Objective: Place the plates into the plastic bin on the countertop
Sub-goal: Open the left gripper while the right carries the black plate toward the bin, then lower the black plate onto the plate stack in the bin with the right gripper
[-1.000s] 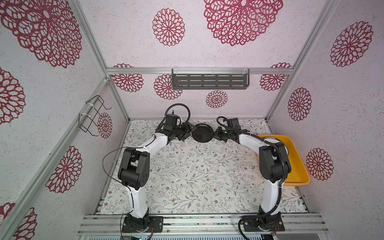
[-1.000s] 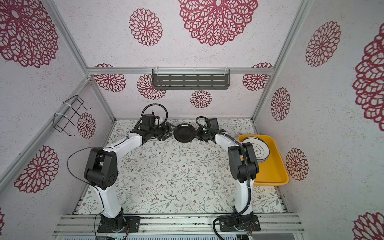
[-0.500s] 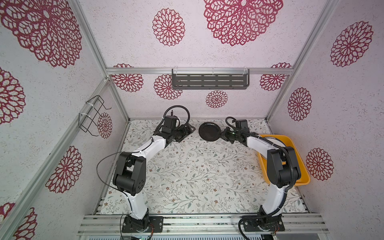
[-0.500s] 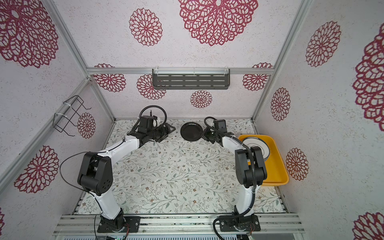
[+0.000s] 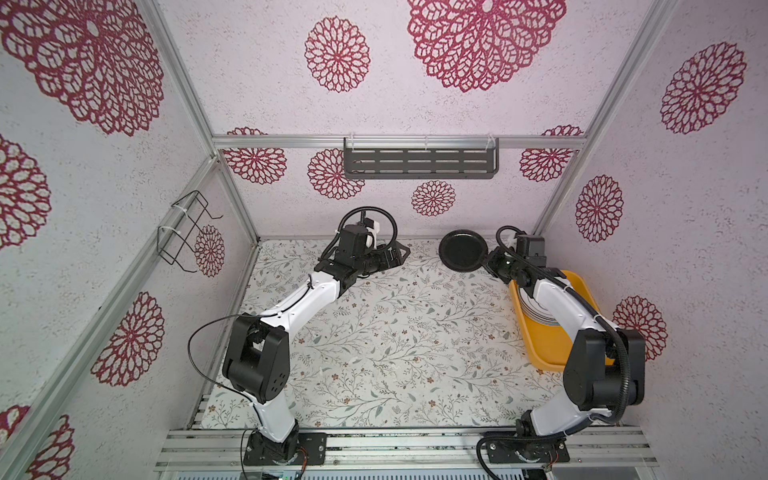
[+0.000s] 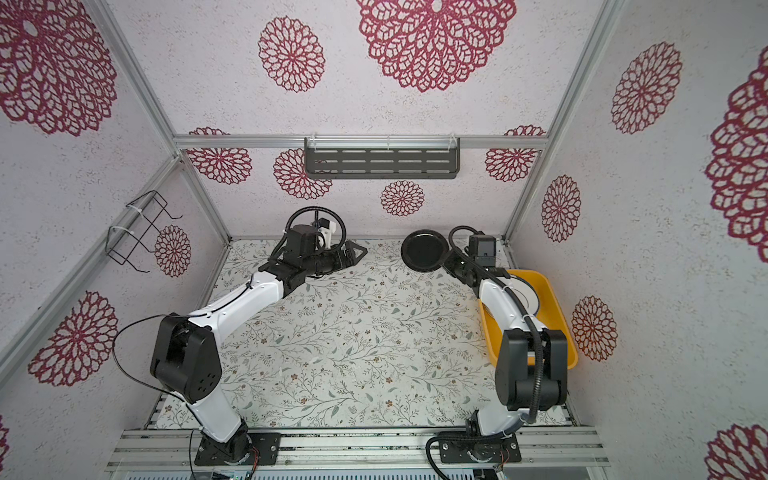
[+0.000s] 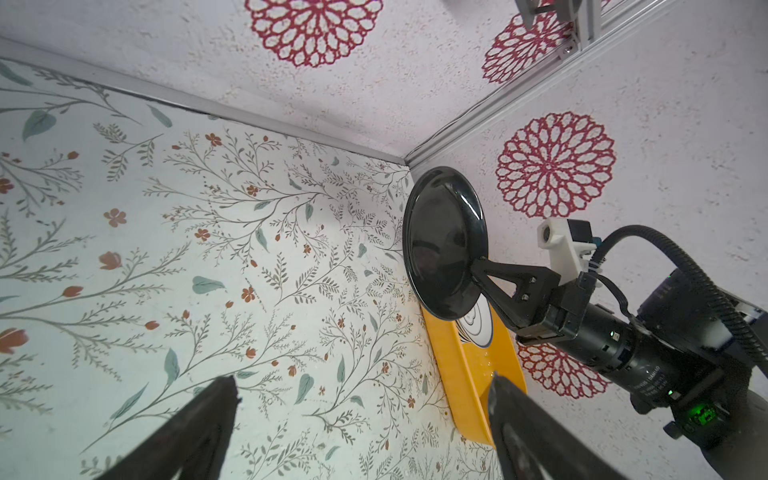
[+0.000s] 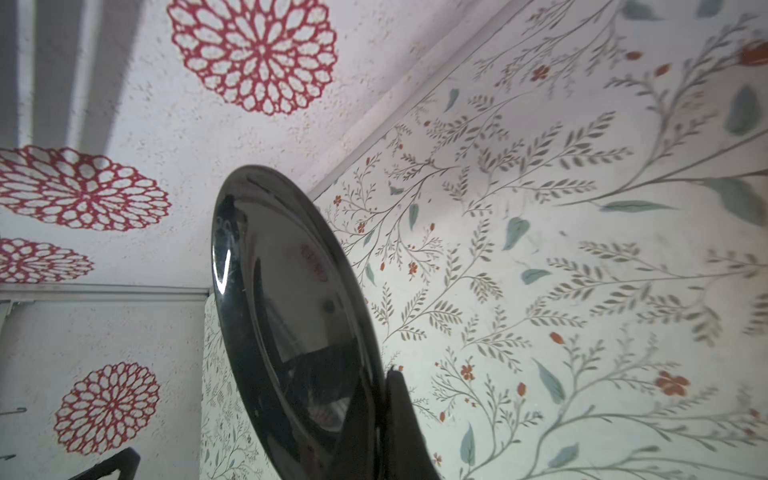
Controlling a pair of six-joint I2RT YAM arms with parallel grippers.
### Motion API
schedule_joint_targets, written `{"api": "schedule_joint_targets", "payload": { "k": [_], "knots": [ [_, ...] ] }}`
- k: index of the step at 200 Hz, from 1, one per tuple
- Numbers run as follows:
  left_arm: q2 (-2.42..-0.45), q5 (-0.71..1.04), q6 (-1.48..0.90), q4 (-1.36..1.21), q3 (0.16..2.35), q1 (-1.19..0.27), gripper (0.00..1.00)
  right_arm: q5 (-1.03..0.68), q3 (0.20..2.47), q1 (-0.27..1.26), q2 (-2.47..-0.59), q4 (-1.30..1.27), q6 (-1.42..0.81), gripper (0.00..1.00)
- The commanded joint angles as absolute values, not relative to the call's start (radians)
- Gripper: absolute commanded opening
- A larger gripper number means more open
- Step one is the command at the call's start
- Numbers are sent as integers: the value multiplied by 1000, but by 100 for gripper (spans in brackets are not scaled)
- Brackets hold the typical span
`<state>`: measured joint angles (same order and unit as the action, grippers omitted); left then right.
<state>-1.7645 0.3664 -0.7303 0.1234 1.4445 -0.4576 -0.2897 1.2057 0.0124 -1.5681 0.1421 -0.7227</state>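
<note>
A small black plate (image 5: 462, 250) (image 6: 424, 250) hangs tilted on edge above the back right of the countertop (image 5: 395, 332). My right gripper (image 5: 486, 259) (image 6: 446, 261) is shut on its rim; the right wrist view shows the plate (image 8: 286, 311) pinched between the gripper (image 8: 380, 386) jaws. The left gripper (image 5: 401, 253) (image 7: 361, 382) stands open and empty, well left of the plate (image 7: 444, 241). The yellow plastic bin (image 5: 540, 345) (image 6: 555, 307) (image 7: 461, 365) lies by the right wall. It holds a stack of white plates (image 5: 528, 307) (image 6: 530, 293) (image 7: 480, 328), partly hidden by my right arm.
A dark grey slotted shelf (image 5: 419, 164) hangs on the back wall above the arms. A black wire rack (image 5: 187, 232) is fixed to the left wall. The back wall and right corner post stand close behind the held plate.
The left gripper has opened wider and risen. The right gripper has carried the plate to the right, toward the bin.
</note>
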Motion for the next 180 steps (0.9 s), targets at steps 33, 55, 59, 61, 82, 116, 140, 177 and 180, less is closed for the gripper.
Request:
{"api": "schedule_joint_targets", "payload": {
  "k": [33,55,59,61,82,116,140,177,180],
  "knots": [
    [-1757,366,-678,144,1492,-469,97,-184,1085,-154,-1395,166,-732,0],
    [-1759,367,-678,149,1494,-470,97,-173,1022,-241,-1347,158,-755,0],
    [-1760,369,-678,148,1494,-469,97,-170,1013,-256,-1340,158,-758,0],
    [-1761,370,-678,149,1494,-471,97,-169,1008,-266,-1337,158,-760,0],
    [-1764,371,-678,151,1499,-471,97,-189,962,-368,-1316,154,-775,0],
    [-1773,366,-681,161,1512,-472,97,-255,930,-520,-1326,156,-774,0],
    [-1775,363,-686,165,1512,-473,97,-280,924,-577,-1352,156,-753,0],
    [-1775,346,-696,166,1512,-476,97,-330,901,-593,-1407,93,-768,0],
    [-1776,345,-696,166,1512,-476,97,-330,900,-593,-1412,90,-769,0]
  ]
}}
